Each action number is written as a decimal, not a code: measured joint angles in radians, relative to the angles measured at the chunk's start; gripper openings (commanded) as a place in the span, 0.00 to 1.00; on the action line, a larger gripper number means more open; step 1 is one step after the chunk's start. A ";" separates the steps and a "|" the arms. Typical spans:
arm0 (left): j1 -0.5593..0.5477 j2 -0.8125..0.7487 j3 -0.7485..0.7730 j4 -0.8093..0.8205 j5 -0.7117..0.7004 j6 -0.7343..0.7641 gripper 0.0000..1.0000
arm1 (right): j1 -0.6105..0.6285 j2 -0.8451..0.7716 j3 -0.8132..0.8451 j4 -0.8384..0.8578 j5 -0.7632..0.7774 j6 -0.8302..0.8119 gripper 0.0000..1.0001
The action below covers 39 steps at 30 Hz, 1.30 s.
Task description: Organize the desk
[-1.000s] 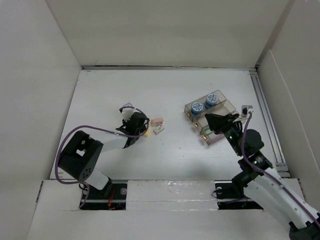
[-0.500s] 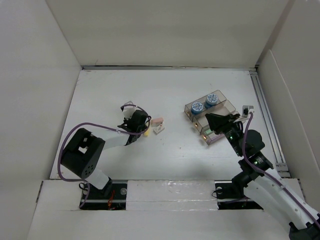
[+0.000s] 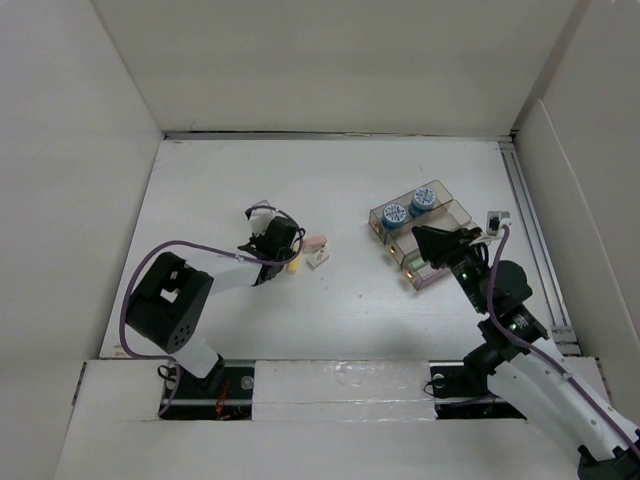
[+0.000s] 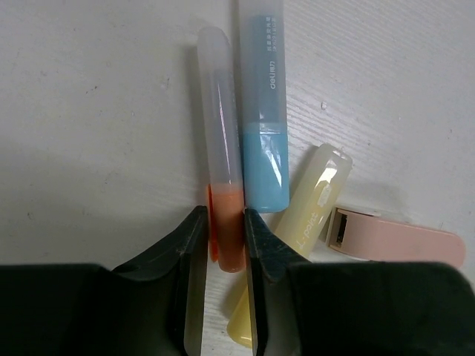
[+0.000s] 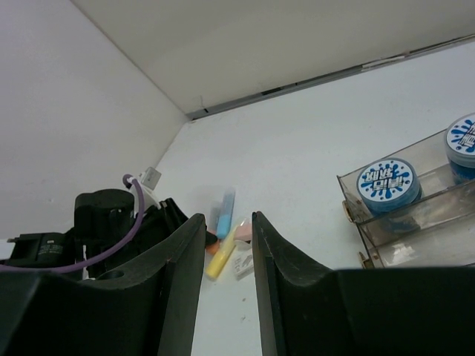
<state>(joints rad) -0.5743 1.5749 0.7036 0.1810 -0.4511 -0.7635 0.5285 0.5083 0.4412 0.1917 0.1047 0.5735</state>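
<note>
Closely, left fingers [image 4: 261,248] around orange highlighter [image 4: 223,156].

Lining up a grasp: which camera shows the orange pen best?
Left wrist: the orange pen lies close up, its orange end between the fingers of the left pincer; contact is unclear. The top view hides it under that pincer. The right wrist shows only a distant orange sliver beside the blue pen.

The left arm [image 3: 212,282] stretches low and forward, the left gripper [image 4: 223,226] clamped on the orange end of a highlighter [image 4: 225,148] — fingers [image 4: 193,256] pressed to both sides. The right arm [image 3: 515,330] leans forward, the right gripper [image 5: 228,222] raised — jaws slightly parted, holding nothing.
</note>
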 measured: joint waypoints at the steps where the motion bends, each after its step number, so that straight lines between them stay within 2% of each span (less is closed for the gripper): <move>1: 0.000 0.000 0.001 -0.002 0.001 0.003 0.06 | 0.000 0.000 0.001 0.000 0.000 0.000 0.37; 3: 0.000 0.000 0.004 -0.007 0.003 0.005 0.00 | 0.000 0.000 0.003 0.000 0.000 0.000 0.37; 12: 0.000 -0.028 -0.018 -0.014 0.013 0.004 0.00 | 0.000 -0.019 0.005 0.000 0.002 0.000 0.37; 18: -0.004 -0.233 -0.117 -0.070 0.022 -0.008 0.00 | 0.000 -0.015 0.005 -0.001 0.003 0.000 0.37; 24: -0.030 -0.471 -0.132 -0.127 0.009 -0.010 0.00 | 0.000 -0.015 0.005 -0.001 0.004 0.003 0.37; 27: -0.035 -0.565 -0.134 -0.108 0.059 0.010 0.00 | 0.000 -0.016 0.005 -0.001 0.006 0.003 0.37; 31: -0.035 -0.625 -0.143 0.003 0.188 0.050 0.00 | 0.000 -0.041 0.005 -0.010 0.019 0.005 0.36; 35: -0.037 -0.570 -0.143 0.157 0.367 0.092 0.00 | 0.000 -0.121 0.005 -0.032 0.046 0.009 0.05; 36: -0.050 -0.537 -0.137 0.190 0.398 0.102 0.00 | 0.000 -0.146 0.005 -0.035 0.054 0.009 0.01; 39: -0.146 -0.402 -0.076 0.232 0.432 0.151 0.00 | 0.000 -0.228 0.005 -0.030 0.082 0.015 0.00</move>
<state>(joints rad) -0.7208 1.1728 0.6277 0.4126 -0.0189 -0.6121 0.5285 0.2806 0.4458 0.1616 0.1871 0.5884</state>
